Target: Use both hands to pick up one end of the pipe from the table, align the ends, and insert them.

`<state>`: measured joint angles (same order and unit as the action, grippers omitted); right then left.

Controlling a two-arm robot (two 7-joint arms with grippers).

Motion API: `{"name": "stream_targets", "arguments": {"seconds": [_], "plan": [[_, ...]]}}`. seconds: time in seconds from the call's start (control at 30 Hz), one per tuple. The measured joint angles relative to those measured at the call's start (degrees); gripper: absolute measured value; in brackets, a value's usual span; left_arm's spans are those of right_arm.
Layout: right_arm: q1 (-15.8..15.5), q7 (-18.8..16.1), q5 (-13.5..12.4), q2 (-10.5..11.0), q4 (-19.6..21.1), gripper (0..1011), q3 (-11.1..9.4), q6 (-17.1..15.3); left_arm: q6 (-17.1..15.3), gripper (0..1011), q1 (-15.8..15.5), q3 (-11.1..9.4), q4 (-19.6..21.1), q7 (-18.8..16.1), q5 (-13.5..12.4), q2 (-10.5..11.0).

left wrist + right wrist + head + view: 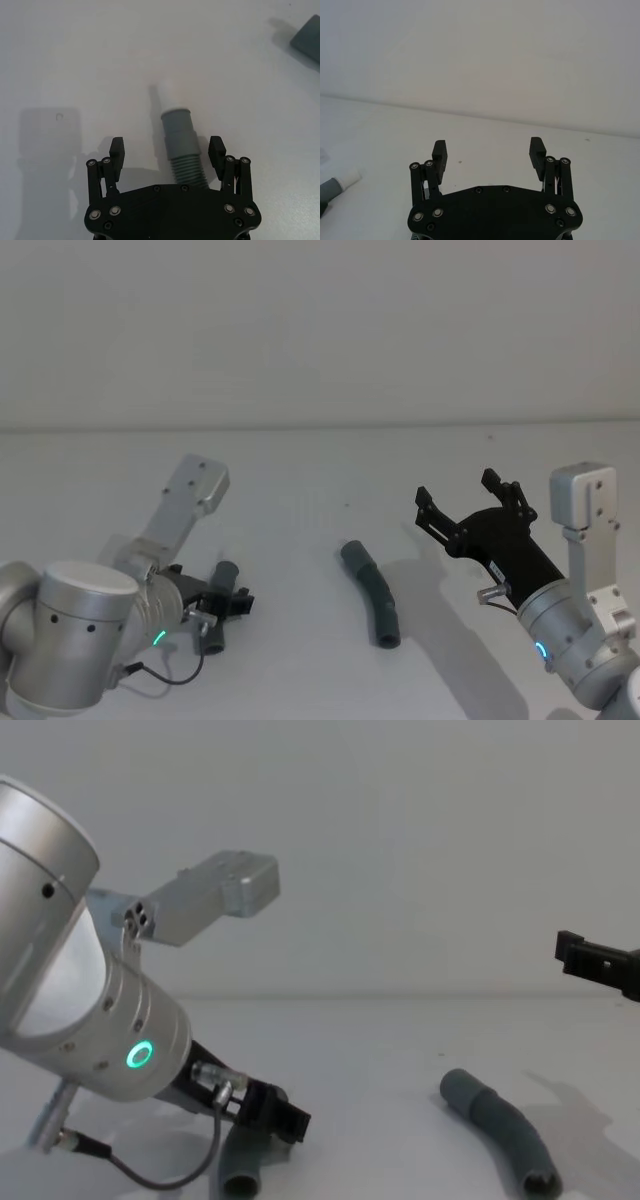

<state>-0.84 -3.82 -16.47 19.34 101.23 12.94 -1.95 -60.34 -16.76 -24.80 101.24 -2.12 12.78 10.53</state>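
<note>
The left gripper (167,148) sits low at the tabletop (300,480) with its fingers spread apart, one on each side of the shorter pipe piece (177,125). That grey piece lies lengthwise in the gap. Its ribbed section (187,172) is back near the gripper's palm, and its stepped collar is level with the fingertips. Its whitish plug tip (167,95) juts out beyond the fingertips. A sliver of tabletop shows between each finger pad and the pipe, so the fingers are not pressing on it. A green ring light (140,1055) glows on this arm, just behind the gripper.

The right gripper (488,148) is lifted off the tabletop, its fingers wide apart with nothing between them.

The longer pipe piece (372,592) lies flat on the tabletop between the two grippers, below and to the left of the right gripper and touching neither one. It is dark grey and gently bent, and its open socket mouth (540,1182) is at the end nearer the robot.
</note>
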Motion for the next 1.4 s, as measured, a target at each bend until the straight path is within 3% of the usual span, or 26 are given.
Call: {"name": "stream_targets", "arguments": {"seconds": [0.63, 1.4], "plan": [[0.0, 0.0, 0.0, 0.0, 0.0, 1000, 0.0, 0.0, 0.4, 1001, 1.3, 2.9, 0.4, 0.5, 1.3, -2.7], [0.0, 0.0, 0.0, 0.0, 0.0, 1000, 0.0, 0.0, -0.3, 1001, 2.6, 3.6, -0.4, 0.9, 1.2, -4.3]]}}
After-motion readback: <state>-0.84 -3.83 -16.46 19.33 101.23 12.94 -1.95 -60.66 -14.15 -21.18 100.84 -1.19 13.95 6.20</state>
